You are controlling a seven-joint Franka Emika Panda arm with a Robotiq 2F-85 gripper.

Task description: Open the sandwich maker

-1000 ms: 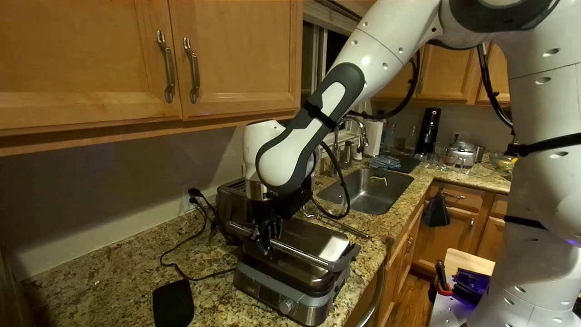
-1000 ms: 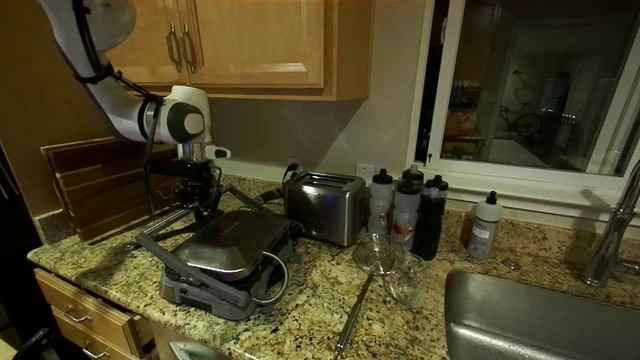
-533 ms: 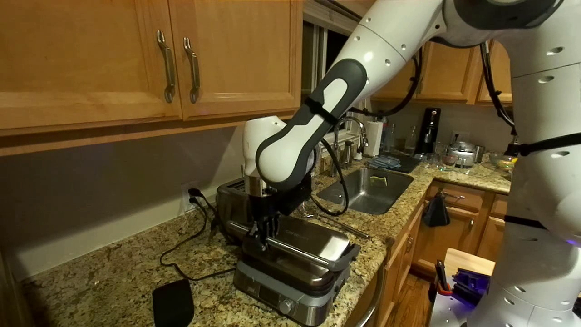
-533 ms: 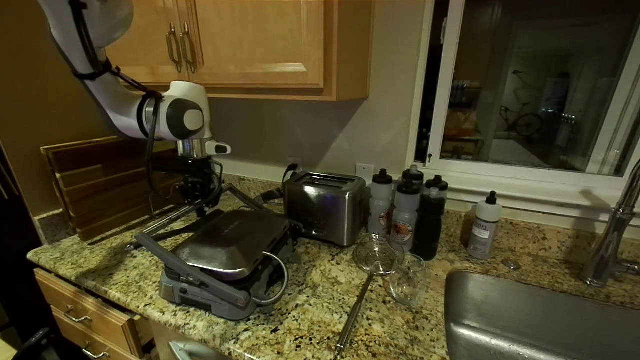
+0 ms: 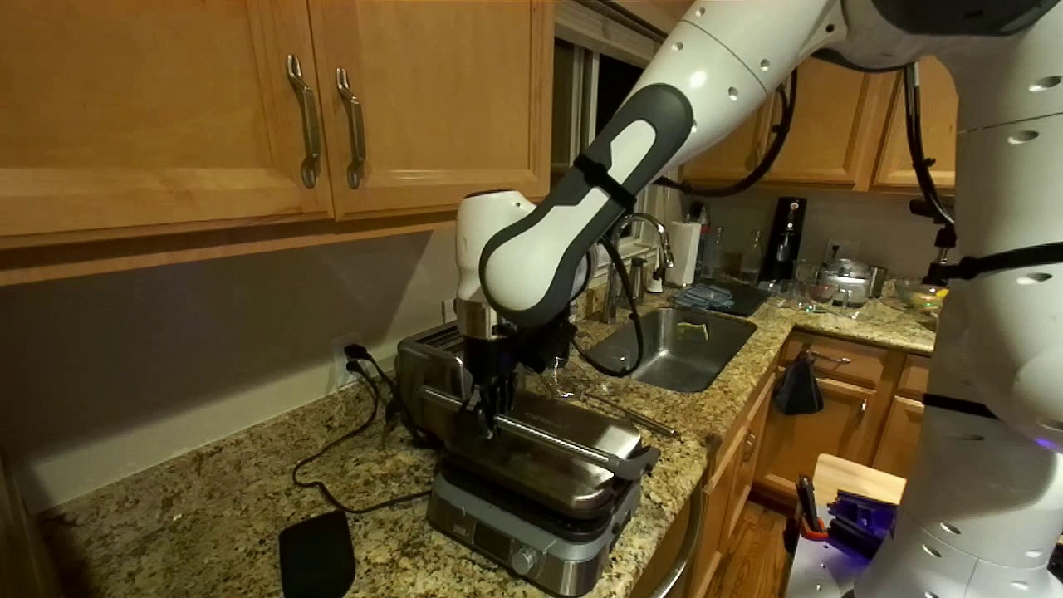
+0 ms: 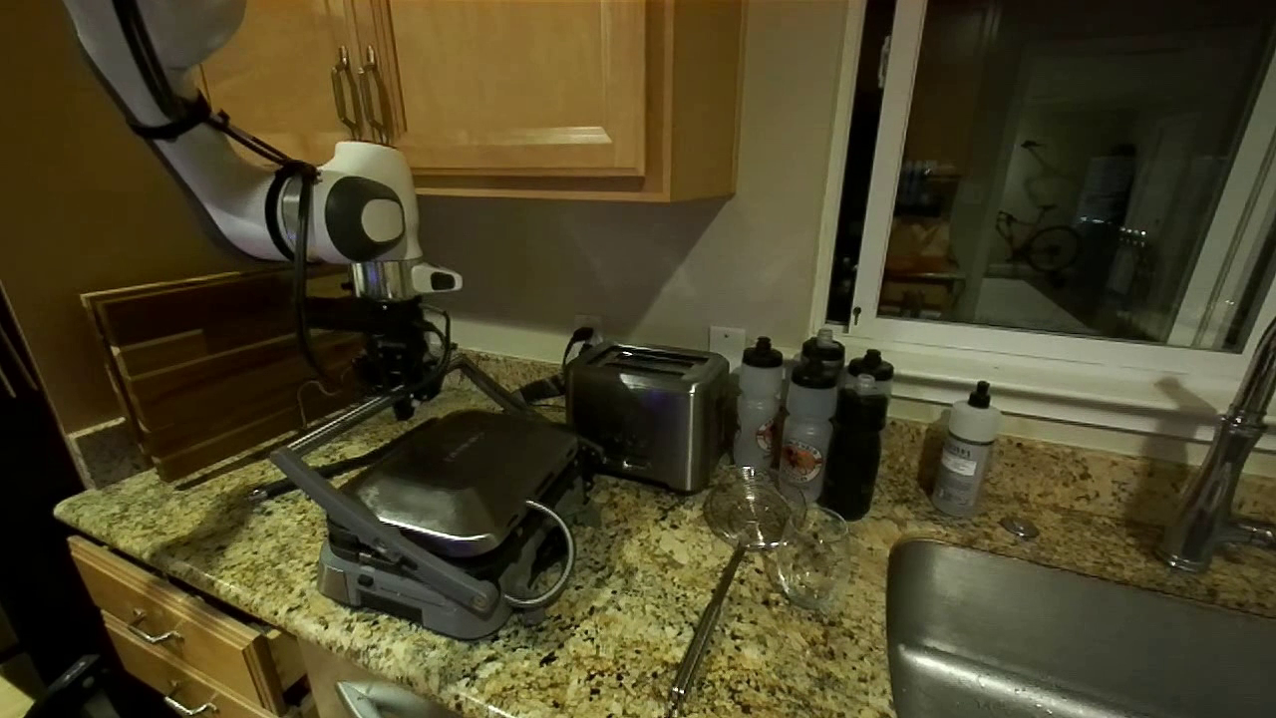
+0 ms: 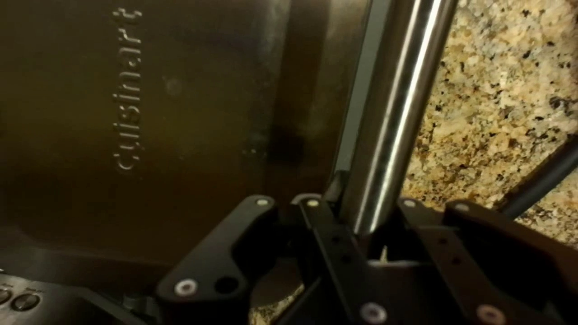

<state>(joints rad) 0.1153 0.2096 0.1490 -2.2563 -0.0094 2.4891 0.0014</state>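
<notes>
Sandwich maker: stood on the granite tabletop, its Cuisinart-marked lid left of the gripper in the wrist view and apparently just parted from the base.
Gripper: pinched the steel bar handle, nearer the end toward the wall.
Bar axis: ran between the jaws, along the lid's front edge.
Pull: probably had to rise, then swing back over the lid.

In an exterior view, the arm is slanting from upper right to centre, its wrist standing nearly vertical; the gripper is pointing downward, its two fingers clamping, narrowly parted, right of lower centre in the wrist view.
</notes>
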